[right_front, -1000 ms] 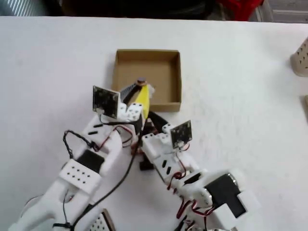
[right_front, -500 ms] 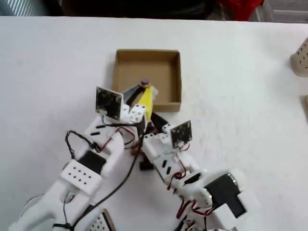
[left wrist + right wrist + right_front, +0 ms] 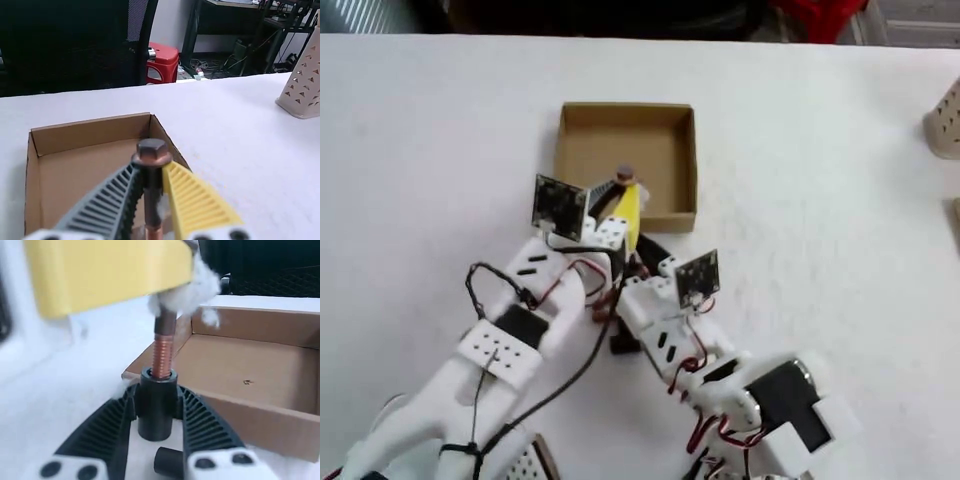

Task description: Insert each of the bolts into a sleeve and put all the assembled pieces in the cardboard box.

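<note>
High view: cardboard box [image 3: 625, 109] at upper centre of the white table [image 3: 820, 160]. The left gripper [image 3: 622, 186] sits at the box's lower wall, its grey and yellow fingers closed on the bolt [image 3: 624, 173], whose head points up. The right gripper lies just below it, under the two wrists, and we cannot judge its fingers from here. Risk noted: the two arms are crowded together, so a small sideways move by either could knock the other's part out of line.

Left wrist view: bolt [image 3: 151, 192] upright at lower centre, gripped below the head between the ribbed fingers of the left gripper [image 3: 150, 171], with the open cardboard box [image 3: 90, 131] behind it. Risk noted: the hold is on the smooth shank, so we judge a downward push could slide the bolt up through the fingers instead of seating it.

Right wrist view: right gripper [image 3: 156, 407] at lower centre, black fingers clamped on the upright black sleeve [image 3: 156, 415]. The threaded tip of the bolt [image 3: 162, 357] is just inside the sleeve's mouth and most of the thread is exposed, so we judge insertion barely begun. The pair stands just outside the box wall [image 3: 240, 412] at right. A loose dark cylinder [image 3: 167, 461] lies at the bottom edge. Risks noted: any tilt between bolt and sleeve could jam the thread on the rim or twist the sleeve in its grip; letting go here would drop the pieces onto the table, not into the box.
</note>
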Robot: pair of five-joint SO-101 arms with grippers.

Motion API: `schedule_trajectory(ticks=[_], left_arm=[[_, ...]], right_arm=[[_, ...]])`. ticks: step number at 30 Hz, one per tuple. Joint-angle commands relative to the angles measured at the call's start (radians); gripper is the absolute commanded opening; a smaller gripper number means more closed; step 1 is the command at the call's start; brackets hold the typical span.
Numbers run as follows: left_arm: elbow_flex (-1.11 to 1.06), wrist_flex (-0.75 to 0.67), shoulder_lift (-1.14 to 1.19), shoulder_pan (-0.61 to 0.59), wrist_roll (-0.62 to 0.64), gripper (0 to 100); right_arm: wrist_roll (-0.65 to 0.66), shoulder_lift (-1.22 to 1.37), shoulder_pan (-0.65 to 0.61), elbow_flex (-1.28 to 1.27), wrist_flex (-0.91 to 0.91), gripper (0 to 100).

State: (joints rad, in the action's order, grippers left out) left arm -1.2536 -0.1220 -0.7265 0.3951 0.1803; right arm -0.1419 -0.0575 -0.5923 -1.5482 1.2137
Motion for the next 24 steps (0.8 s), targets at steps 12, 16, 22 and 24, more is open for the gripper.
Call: schedule_trajectory(ticks=[12, 16, 22, 24], left_arm=[[0.057, 0.296, -0.13, 0.015, -0.091, 2], [0.058, 0.31, -0.13, 0.025, -0.1, 2], [0.054, 0.31, -0.13, 0.022, -0.104, 2], [0.054, 0.315, -0.13, 0.022, -0.104, 4]], right_arm=[[-0.008, -0.008, -0.004, 0.018, 0.022, 1.6], [-0.008, -0.008, -0.002, 0.017, 0.022, 1.6], [-0.008, -0.004, -0.002, 0.017, 0.022, 1.6], [-0.008, -0.002, -0.004, 0.018, 0.021, 1.6]])
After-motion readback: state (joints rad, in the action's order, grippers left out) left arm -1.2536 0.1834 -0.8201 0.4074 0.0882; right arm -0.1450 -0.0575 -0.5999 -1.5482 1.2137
